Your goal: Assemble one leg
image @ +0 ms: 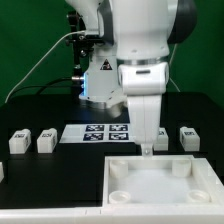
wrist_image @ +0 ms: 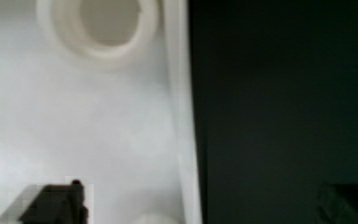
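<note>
My gripper (image: 148, 147) points straight down over the far rim of the large white tray (image: 160, 190). In the wrist view its two dark fingertips (wrist_image: 51, 204) stand wide apart, one over the tray (wrist_image: 87, 120), the other over the black table, so the gripper (wrist_image: 197, 206) is open and straddles the tray's edge. A round corner socket (wrist_image: 101, 24) lies ahead of it. Small white legs with tags lie on the table: two at the exterior view's left (image: 18, 142) (image: 46, 140) and one at the right (image: 188, 136). None is held.
The marker board (image: 98, 133) lies flat behind the tray, just left of the gripper in the exterior view. Another small white part (image: 164, 134) shows partly behind the gripper. A lit device and cables stand at the back (image: 95, 85).
</note>
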### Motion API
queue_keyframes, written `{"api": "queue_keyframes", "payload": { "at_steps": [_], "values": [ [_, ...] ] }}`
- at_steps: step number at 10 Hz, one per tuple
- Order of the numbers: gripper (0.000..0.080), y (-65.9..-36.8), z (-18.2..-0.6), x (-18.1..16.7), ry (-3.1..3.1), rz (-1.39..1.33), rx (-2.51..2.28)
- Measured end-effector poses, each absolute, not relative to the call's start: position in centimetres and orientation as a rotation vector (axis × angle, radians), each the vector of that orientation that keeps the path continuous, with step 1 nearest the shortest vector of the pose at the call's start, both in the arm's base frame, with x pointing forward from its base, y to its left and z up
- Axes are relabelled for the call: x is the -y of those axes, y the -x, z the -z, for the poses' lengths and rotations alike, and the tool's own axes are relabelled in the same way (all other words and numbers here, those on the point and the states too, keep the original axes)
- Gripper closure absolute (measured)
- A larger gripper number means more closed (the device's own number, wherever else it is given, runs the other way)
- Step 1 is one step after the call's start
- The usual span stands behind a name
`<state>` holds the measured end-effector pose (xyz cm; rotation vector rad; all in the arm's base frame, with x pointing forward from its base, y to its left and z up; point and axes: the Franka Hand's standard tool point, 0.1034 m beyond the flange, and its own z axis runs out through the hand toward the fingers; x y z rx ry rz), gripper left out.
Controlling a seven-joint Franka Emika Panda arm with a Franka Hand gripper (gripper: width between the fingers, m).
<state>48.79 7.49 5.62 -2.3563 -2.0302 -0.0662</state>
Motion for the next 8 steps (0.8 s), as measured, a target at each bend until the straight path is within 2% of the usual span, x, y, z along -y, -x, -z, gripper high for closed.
{"api": "queue_keyframes", "payload": {
  "at_steps": [4, 8],
  "values": [
    [0.0150, -48.1, -6.8, -12.9, 2.782, 0.077, 1.350],
    [0.0150, -47.8, -6.8, -15.4, 2.988, 0.062, 0.584]
  ]
}}
